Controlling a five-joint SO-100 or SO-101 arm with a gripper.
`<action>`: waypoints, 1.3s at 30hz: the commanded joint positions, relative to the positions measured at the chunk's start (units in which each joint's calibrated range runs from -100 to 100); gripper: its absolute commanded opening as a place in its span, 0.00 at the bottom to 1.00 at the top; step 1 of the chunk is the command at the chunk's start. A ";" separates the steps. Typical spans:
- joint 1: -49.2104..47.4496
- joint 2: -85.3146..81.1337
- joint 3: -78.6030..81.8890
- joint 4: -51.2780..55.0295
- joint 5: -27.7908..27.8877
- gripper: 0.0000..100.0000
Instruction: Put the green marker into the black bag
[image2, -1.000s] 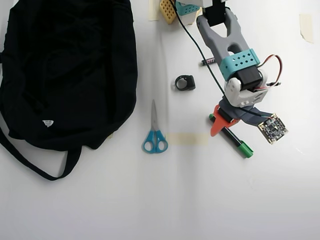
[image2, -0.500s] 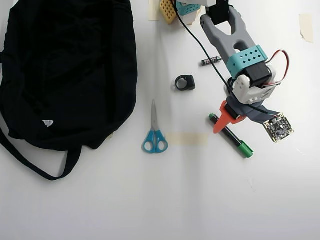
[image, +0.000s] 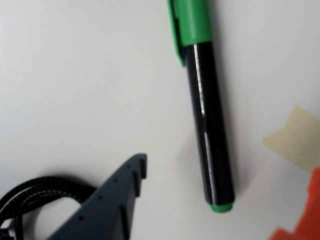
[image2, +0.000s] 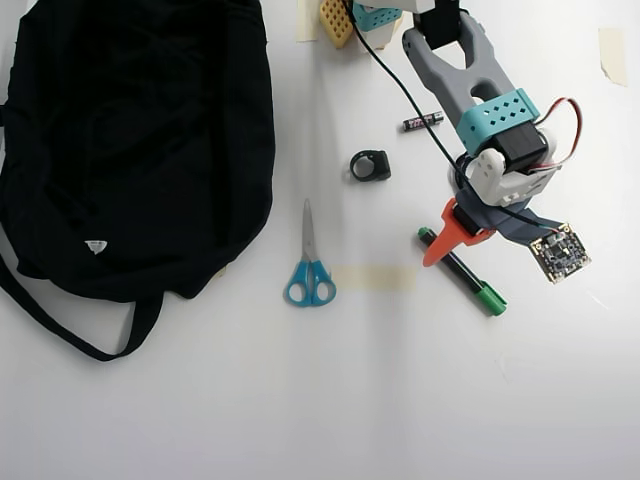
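The green marker, a slim black-barrelled pen with a bright green cap, lies flat on the white table to the right of centre in the overhead view, slanting from its small green end tip at upper left to the cap at lower right. In the wrist view the same green marker runs nearly upright, cap at the top edge and green tip at the bottom, its glossy barrel untouched. The gripper hovers above the marker's tip end; its orange finger points down-left and overlaps the barrel in the overhead view. In the wrist view the grey-blue finger sits well to the left of the barrel and an orange finger shows at the lower right corner, so the jaws stand wide apart with the marker between them, gripping nothing. A strip of beige tape lies just left of the marker. Further left lie blue-handled scissors, above them a small black ring-shaped piece and a small black battery. The large soft black fabric bag fills the far left, well apart from the marker, with a small white tag and a thin strap looping below it.
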 joint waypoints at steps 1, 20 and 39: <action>-0.38 -0.14 -1.09 0.28 0.20 0.41; 0.00 2.84 -1.54 -0.41 2.46 0.40; 2.31 5.17 -3.16 -0.41 8.49 0.29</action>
